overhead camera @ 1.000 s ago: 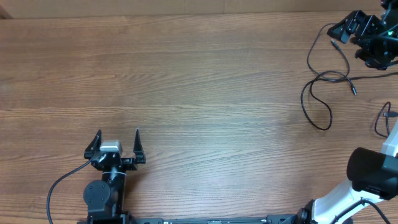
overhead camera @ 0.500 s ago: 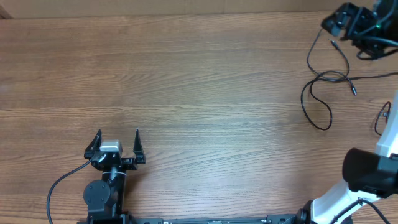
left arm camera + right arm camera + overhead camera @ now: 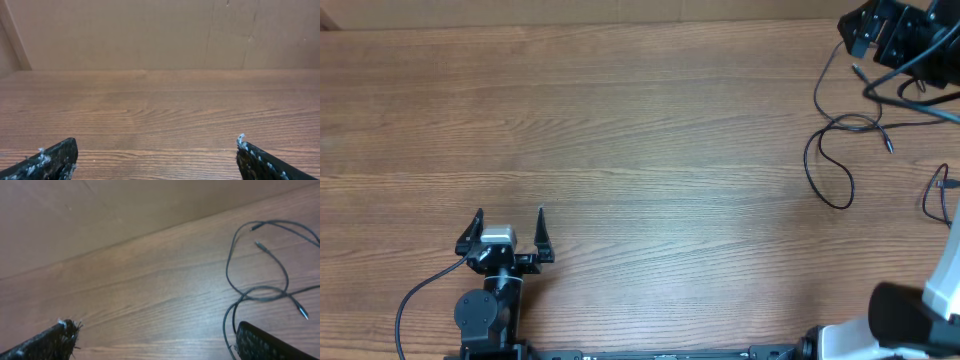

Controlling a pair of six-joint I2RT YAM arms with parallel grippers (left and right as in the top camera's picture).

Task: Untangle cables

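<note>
Just ahead of the wide-open, empty right pincer point(image 3: 155, 326) lie the cables point(image 3: 245, 297).

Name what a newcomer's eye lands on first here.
Thin black cables loop in a loose tangle near the wooden table's right edge. The right gripper hangs open by their far end at the back right corner; the left gripper sits open, holding nothing, near the front left.
</note>
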